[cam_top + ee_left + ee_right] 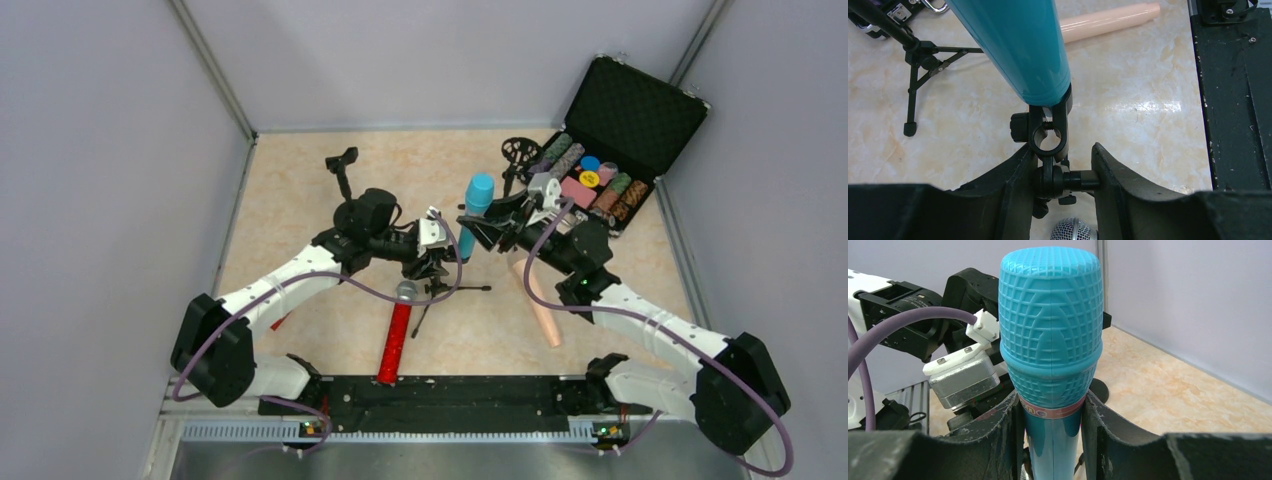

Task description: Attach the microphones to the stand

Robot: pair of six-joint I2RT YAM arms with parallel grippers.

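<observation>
On the marbled worktop, the left end effector is closed on the stand at its clip joint while the right end effector pinches the teal microphone below its head (tail at the clip), so seating looks underway; next, press it home, then release.

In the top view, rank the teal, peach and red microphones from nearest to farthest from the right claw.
1. Teal microphone: gripped in the right claw itself.
2. Peach microphone: lying just to the claw's right, toward the near edge.
3. Red microphone: lying farther off, to the claw's left.
</observation>
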